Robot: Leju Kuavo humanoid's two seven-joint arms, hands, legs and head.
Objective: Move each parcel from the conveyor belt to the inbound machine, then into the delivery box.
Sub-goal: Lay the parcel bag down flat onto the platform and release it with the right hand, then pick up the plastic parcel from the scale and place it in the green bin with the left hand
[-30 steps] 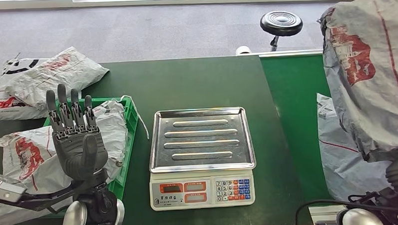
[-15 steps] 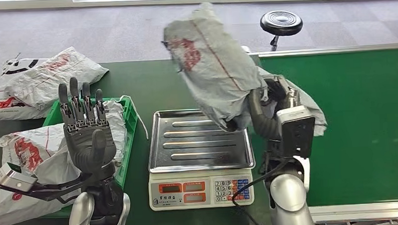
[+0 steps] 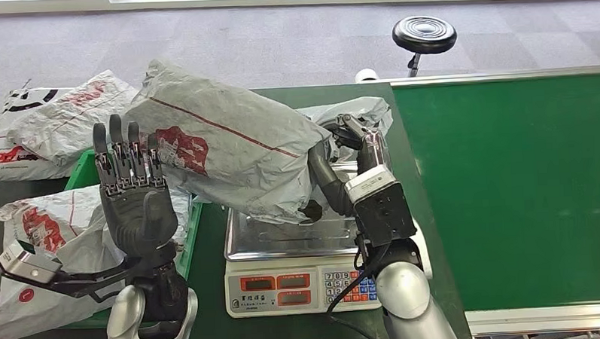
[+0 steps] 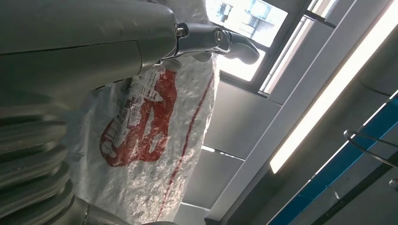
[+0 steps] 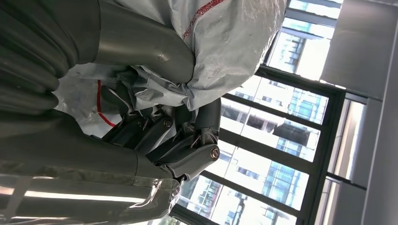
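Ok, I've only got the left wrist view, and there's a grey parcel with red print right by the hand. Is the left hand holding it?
Observer: No. The left hand is raised with its fingers apart and holds nothing; the parcel is just beyond it.
Operator: So what's carrying it?
Observer: The right hand grips one end of it.
Operator: And what's underneath?
Observer: The parcel hangs over the tray of the scale. I cannot tell whether it touches the tray.
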